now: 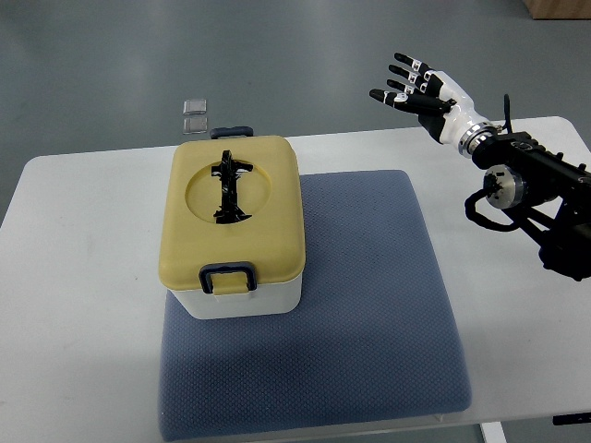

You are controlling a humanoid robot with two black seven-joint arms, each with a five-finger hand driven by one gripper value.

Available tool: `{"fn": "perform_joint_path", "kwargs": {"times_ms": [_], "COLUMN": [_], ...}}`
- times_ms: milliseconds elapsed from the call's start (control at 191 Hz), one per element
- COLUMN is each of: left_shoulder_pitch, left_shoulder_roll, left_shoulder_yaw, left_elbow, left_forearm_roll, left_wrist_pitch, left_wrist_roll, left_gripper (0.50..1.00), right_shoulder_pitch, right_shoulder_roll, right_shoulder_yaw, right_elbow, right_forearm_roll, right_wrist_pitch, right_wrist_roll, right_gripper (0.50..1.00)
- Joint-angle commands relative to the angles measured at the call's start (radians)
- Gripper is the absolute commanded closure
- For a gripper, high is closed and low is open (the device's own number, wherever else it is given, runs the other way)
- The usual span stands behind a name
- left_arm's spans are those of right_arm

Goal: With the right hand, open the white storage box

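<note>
Nearest the robot's side lies the blue-grey mat (369,351), spread over the middle of the white table (83,277); on the mat's left part stands the white storage box (242,300), its yellowish lid (268,221) down and seemingly shut; a dark latch (228,276) shows at the near edge of the lid, a second latch (233,131) at the far edge, and a black folding handle (230,192) lies flat in the round recess on top, its length running near to far; the box's own long axis runs the same way, slightly tilted; farther off and to the right, the right hand (420,88) hovers above the table's far right corner, well apart from the box, its arm coming in from the right edge; the fingers (404,63) are spread and extended, pointing left, holding nothing; the box therefore lies to the left of those fingers and nearer the robot, with bare white table edge and floor between; the left arm does not show, so the right hand is the only one placed to act; in my judgement the opening has not begun, and the hand must travel left and toward the robot to reach a latch or the handle; beyond the box, on the grey floor past the table edge, lie two small clear squares (195,114).
</note>
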Motion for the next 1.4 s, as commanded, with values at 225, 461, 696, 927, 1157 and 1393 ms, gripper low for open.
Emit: {"fn": "perform_joint_path", "kwargs": {"times_ms": [225, 461, 696, 927, 1157, 1393], "left_shoulder_pitch": [0.0, 0.0, 0.0, 0.0, 0.0, 0.0], "left_shoulder_roll": [0.0, 0.0, 0.0, 0.0, 0.0, 0.0], "left_shoulder_yaw": [0.0, 0.0, 0.0, 0.0, 0.0, 0.0], "left_elbow": [0.0, 0.0, 0.0, 0.0, 0.0, 0.0], "left_forearm_roll": [0.001, 0.001, 0.0, 0.001, 0.001, 0.0], "left_wrist_pitch": [0.0, 0.0, 0.0, 0.0, 0.0, 0.0], "left_wrist_roll": [0.0, 0.0, 0.0, 0.0, 0.0, 0.0], "left_gripper": [0.5, 0.5, 0.5, 0.5, 0.5, 0.5], "right_shoulder_pitch": [0.014, 0.152, 0.422, 0.73, 0.953, 1.045], "right_shoulder_roll": [-0.002, -0.06, -0.101, -0.083, 0.047, 0.195], "right_shoulder_yaw": [-0.021, -0.178, -0.449, -0.759, -0.963, -1.081], "right_elbow": [0.002, 0.005, 0.009, 0.023, 0.048, 0.057], "right_forearm_roll": [-0.003, -0.006, -0.083, -0.267, -0.345, -0.546], "right_wrist_pitch": [0.011, 0.095, 0.21, 0.279, 0.317, 0.255], "right_wrist_roll": [0.003, 0.057, 0.17, 0.362, 0.393, 0.393], "right_gripper": [0.572, 0.579, 0.585, 0.587, 0.587, 0.599]}}
